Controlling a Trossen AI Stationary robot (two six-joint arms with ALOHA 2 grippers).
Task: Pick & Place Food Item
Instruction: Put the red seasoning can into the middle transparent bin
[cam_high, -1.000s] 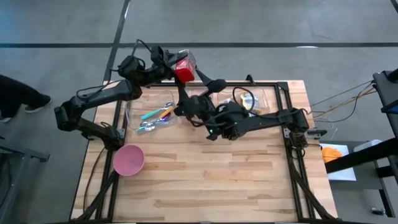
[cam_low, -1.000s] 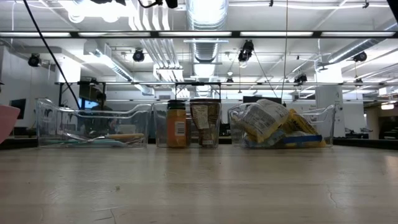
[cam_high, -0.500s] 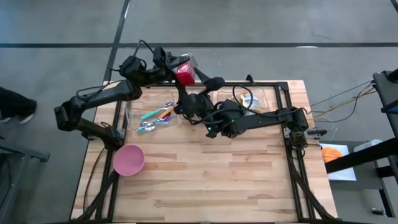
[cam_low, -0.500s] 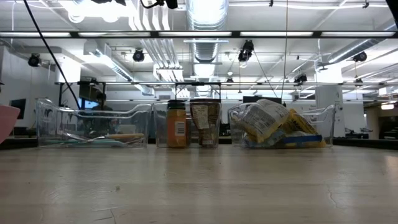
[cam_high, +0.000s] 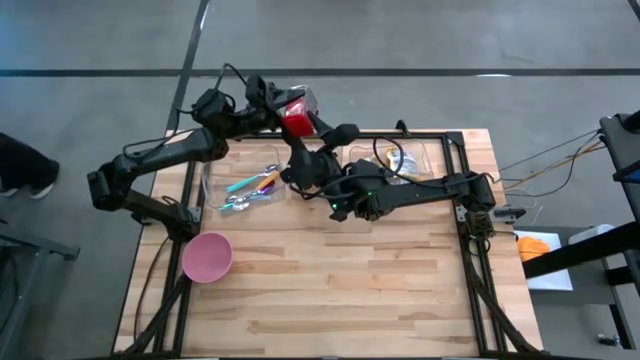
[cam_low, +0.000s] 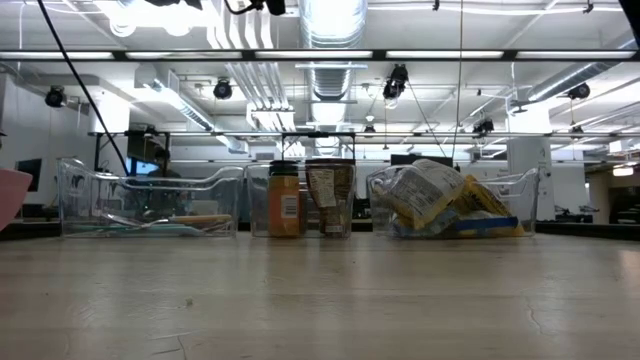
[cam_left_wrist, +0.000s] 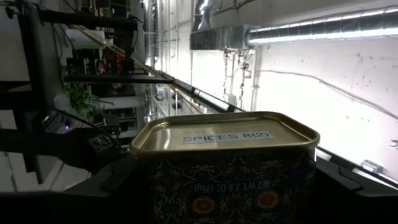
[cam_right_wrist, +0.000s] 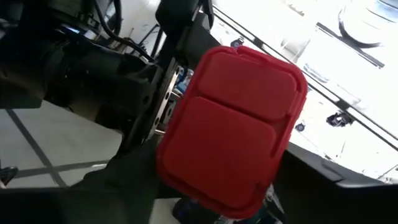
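1. Up behind the table's (cam_high: 330, 260) far edge, the left gripper (cam_high: 283, 107) has its jaws pinching a red-lidded spice tin (cam_high: 296, 112), held in the air.
2. Right gripper (cam_high: 325, 128) meets the tin from the other side, jaws spread around its red lid.
3. Clear bins (cam_low: 150, 210) stand below the tin, along the far edge.

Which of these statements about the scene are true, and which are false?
1. The left hand holds a red-lidded spice tin. True.
2. The pink bowl sits inside a clear bin. False: it stands on the wooden table, apart from the bins.
3. Cutlery lies in a clear bin. True.
4. The tin rests on the table. False: it is held up at the table's far edge.
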